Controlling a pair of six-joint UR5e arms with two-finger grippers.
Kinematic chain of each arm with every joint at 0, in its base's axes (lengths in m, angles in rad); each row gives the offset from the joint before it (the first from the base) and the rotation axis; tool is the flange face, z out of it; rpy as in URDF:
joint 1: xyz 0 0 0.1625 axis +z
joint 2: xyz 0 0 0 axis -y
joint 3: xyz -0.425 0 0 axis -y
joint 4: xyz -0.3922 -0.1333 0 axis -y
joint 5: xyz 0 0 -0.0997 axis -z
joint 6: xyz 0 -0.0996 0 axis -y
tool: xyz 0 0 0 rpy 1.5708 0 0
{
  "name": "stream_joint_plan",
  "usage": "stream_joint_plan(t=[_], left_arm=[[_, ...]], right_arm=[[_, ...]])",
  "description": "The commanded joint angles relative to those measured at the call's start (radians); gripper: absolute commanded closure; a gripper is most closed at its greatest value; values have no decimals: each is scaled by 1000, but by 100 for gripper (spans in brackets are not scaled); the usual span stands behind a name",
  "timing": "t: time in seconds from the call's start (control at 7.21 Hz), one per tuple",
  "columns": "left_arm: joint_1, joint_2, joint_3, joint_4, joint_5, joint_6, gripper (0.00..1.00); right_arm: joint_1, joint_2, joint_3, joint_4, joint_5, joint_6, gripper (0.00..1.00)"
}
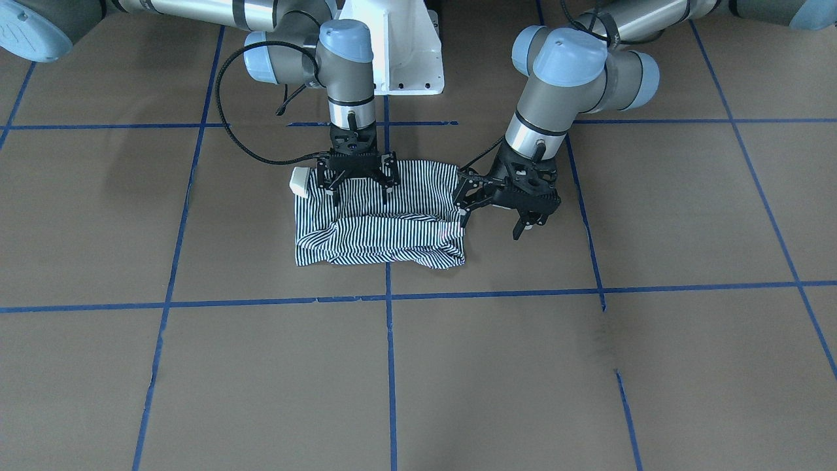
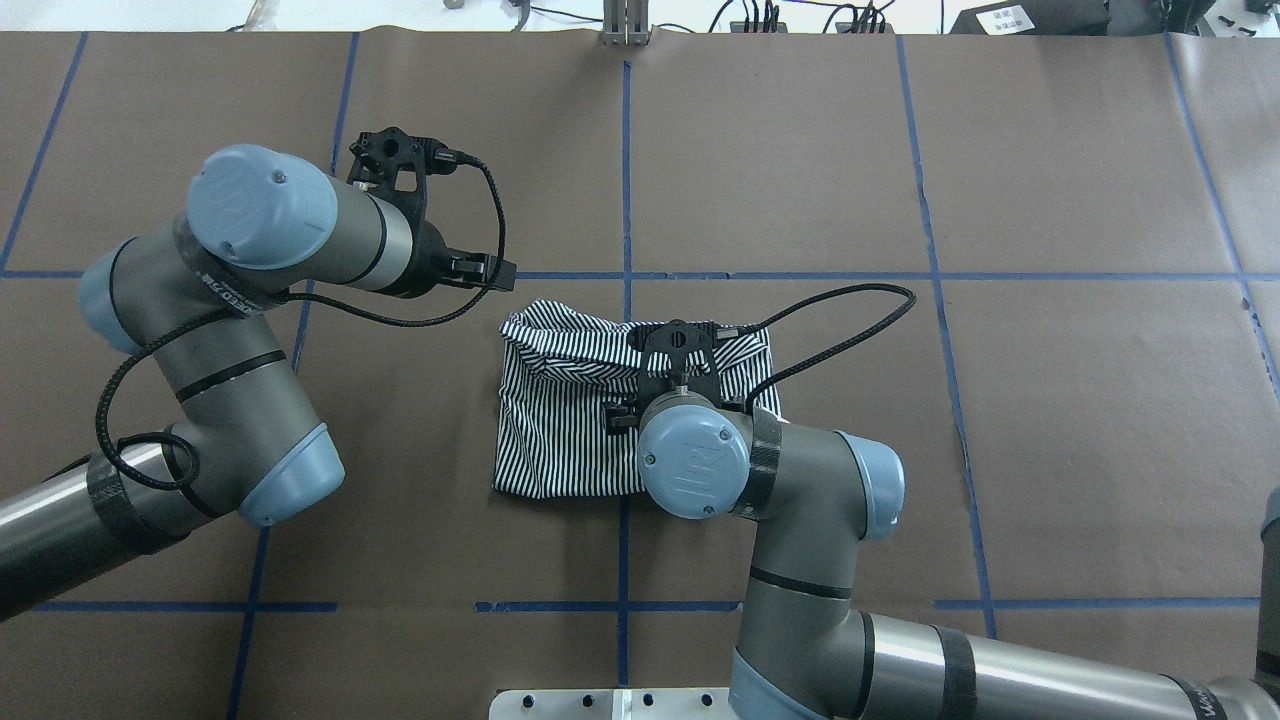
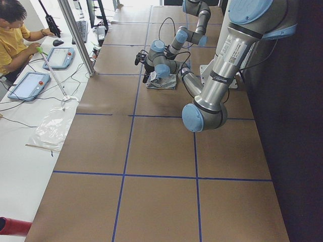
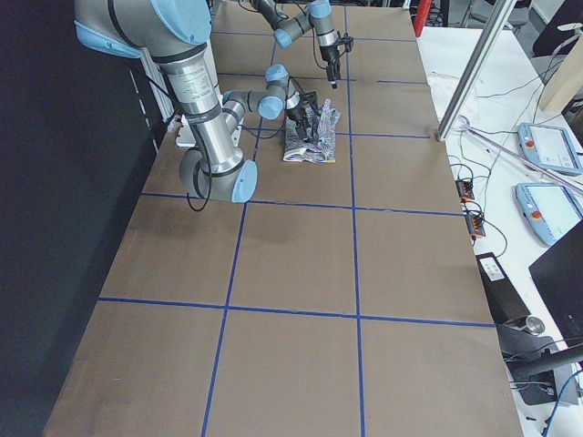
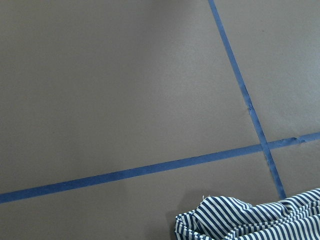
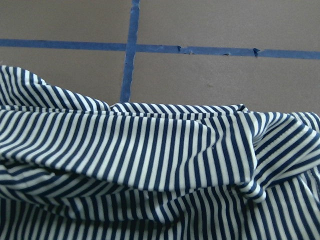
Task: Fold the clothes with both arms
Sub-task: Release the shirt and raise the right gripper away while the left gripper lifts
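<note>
Both spread: left claw (image 1: 492,222) off shirt (image 1: 379,229) edge, right claw (image 1: 359,196) above.

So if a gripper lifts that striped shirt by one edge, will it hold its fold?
Probably not: the shirt lies in soft wrinkles and sagging layers, so it looks floppy and likely drapes open. It looks thin and light; a push would probably just bunch it.

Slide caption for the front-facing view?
Right gripper open over the folded striped shirt; left gripper open beside it.
</note>
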Motion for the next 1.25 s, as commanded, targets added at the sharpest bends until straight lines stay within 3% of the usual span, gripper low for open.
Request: stream_joint_plan(t=[0.0, 0.42, 0.83, 0.97, 1.11], left_arm=[[0, 0, 0, 1, 0, -2, 0], [1, 5, 0, -5, 0, -3, 0], [3, 9, 10, -5, 1, -6, 0], [8, 9, 23, -4, 3, -6, 0], [12, 6, 42, -2, 5, -6, 0]], right_arm=[[27, 15, -34, -4, -1, -37, 0], [122, 124, -212, 4, 8, -54, 0], [356, 247, -399, 2, 257, -81, 0], [424, 259, -399, -4, 361, -121, 0], [459, 253, -398, -2, 411, -179, 0]])
